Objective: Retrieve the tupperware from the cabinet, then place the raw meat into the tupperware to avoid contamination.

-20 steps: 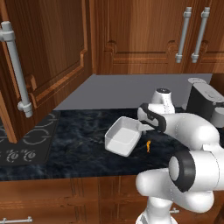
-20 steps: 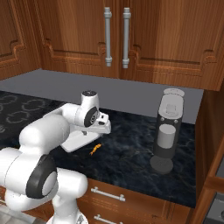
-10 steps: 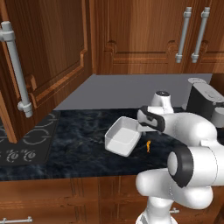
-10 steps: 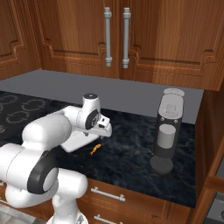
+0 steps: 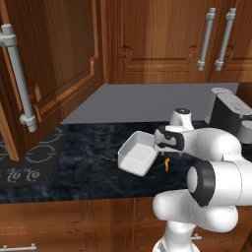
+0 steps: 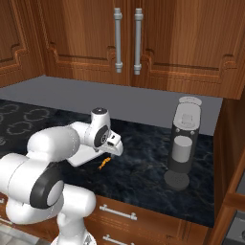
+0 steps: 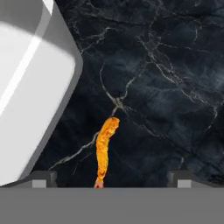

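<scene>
Tupperware (image 5: 138,155) out of the cabinet (image 5: 47,74) and down on the dark marble counter (image 5: 88,152), white and shallow, nothing inside it as far as visible; raw meat (image 7: 104,148) lying on the counter just beside the tub's near corner, apart from it, a thin orange sliver; fetch step judged done, pick-up of the meat judged the step in hand; gripper (image 7: 109,177) low over the sliver, jaws spread wide and empty, sliver's near end roughly midway between the two tips; next move likely calls for lowering square onto the sliver, closing gently on so thin a piece, then lifting and carrying it sideways over the tub wall; cabinet door hanging open at left; tall grey appliance (image 6: 183,141) standing well apart on the right.
</scene>
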